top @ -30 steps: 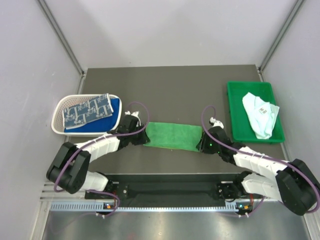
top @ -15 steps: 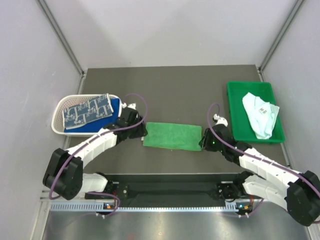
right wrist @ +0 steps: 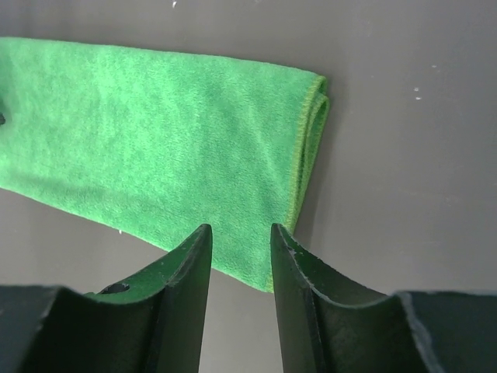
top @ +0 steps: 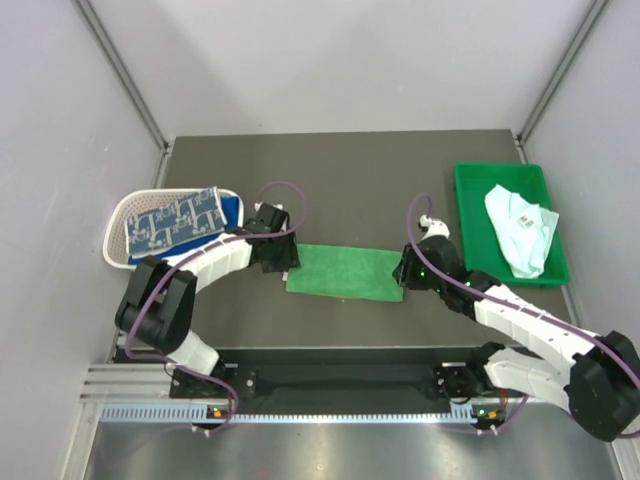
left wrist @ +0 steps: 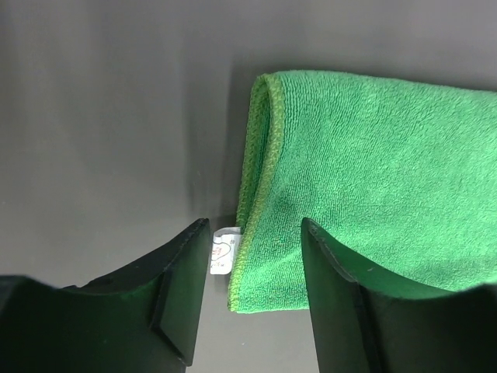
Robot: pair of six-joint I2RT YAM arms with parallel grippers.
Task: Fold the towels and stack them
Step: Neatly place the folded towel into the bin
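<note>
Black-fingered and empty, the left end effector has its jaws apart over the middle of the left short end of a bright green terry towel. This towel lies on the dark counter as a long doubled strip. The right end effector is also parted and holds nothing. It hovers at the middle of the strip's right end, where the two layers curl over each other.

The next step is probably to halve the strip end to end. For a clean fold, whichever end effector takes an end should close on both layers together, deep enough past the stitched hem that the lower layer is not left behind. A small white label sticks out from the left end and should not be pinched alone. Carry the end low and straight along the strip and set hem on hem, while the other end stays pinned flat.

Both arms reach low and inward from the near edge, their forearms slanting toward the strip's two ends.

Left of the green towel, a white mesh plastic basket holds a blue-grey towel with white print lying on a royal blue towel. To its right, a rigid green plastic tray carries a crumpled pale mint towel.
</note>
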